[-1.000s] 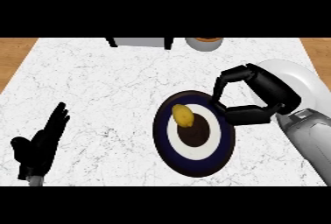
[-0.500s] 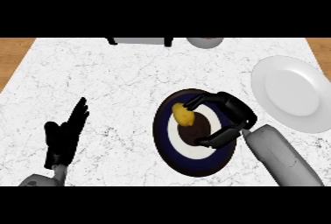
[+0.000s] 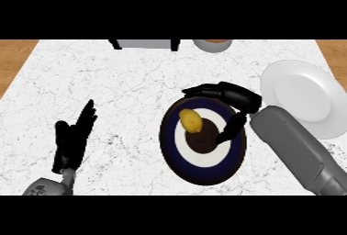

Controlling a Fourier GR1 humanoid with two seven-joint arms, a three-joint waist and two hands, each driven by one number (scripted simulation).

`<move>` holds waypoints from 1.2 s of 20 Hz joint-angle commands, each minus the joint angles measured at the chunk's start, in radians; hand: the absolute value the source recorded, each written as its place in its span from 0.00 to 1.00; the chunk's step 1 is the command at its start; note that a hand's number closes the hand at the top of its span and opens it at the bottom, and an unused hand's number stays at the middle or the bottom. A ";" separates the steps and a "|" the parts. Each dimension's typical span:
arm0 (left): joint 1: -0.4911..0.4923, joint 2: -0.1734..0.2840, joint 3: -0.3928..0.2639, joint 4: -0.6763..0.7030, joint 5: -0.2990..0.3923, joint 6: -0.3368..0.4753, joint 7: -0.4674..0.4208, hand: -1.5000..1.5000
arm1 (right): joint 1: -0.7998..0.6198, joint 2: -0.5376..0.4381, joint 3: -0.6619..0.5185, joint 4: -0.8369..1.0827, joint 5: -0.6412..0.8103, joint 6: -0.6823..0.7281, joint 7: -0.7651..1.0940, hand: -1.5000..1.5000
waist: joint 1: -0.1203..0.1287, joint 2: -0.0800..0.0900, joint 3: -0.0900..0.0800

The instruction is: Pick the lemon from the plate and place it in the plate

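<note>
At lower left the left hand (image 3: 73, 137) rests with fingers straight, holding nothing. In the middle lies the dark plate (image 3: 175, 158), and the lemon (image 3: 191, 120) sits on its upper left part. The right hand (image 3: 234, 103) arches over that plate's upper right rim, fingers and thumb spread, not touching the fruit. The step appears to be the reach; next the fingers must close round the lemon. The white plate (image 3: 305, 94) waits at right, the likely goal. A bowl (image 3: 213, 44) and a grey object (image 3: 143, 44) sit along the top edge, out of the way.
</note>
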 commanded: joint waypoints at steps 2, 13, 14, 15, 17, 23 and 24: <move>0.026 -0.035 -0.026 -0.001 -0.037 0.025 -0.006 0.50 | -0.141 0.016 0.052 0.091 0.148 -0.009 0.036 0.00 | -0.013 -0.007 -0.001; 0.012 -0.051 0.031 0.075 -0.052 -0.010 -0.048 0.50 | -0.239 0.113 0.160 0.198 0.340 0.171 0.163 0.00 | -0.029 -0.008 -0.002; 0.006 -0.073 -0.008 -0.008 -0.079 0.047 0.050 0.50 | -0.244 0.147 0.163 0.247 0.362 0.147 0.169 0.00 | -0.023 -0.008 -0.001; -0.023 -0.045 0.053 0.057 -0.051 -0.008 -0.004 0.50 | -0.239 0.163 0.161 0.259 0.384 0.139 0.168 0.00 | -0.027 -0.007 -0.001; 0.038 -0.068 0.013 -0.044 -0.087 0.036 0.048 0.50 | -0.257 0.142 0.111 0.176 0.366 0.230 0.224 0.00 | -0.033 -0.013 -0.001; 0.041 -0.083 0.045 0.004 -0.109 -0.013 0.010 0.50 | -0.242 0.214 0.088 0.341 0.488 0.130 0.132 0.00 | -0.027 -0.008 -0.001; 0.041 -0.088 0.045 -0.031 -0.120 0.012 0.020 0.50 | -0.237 0.184 0.098 0.396 0.505 0.117 0.052 0.00 | -0.022 -0.007 -0.001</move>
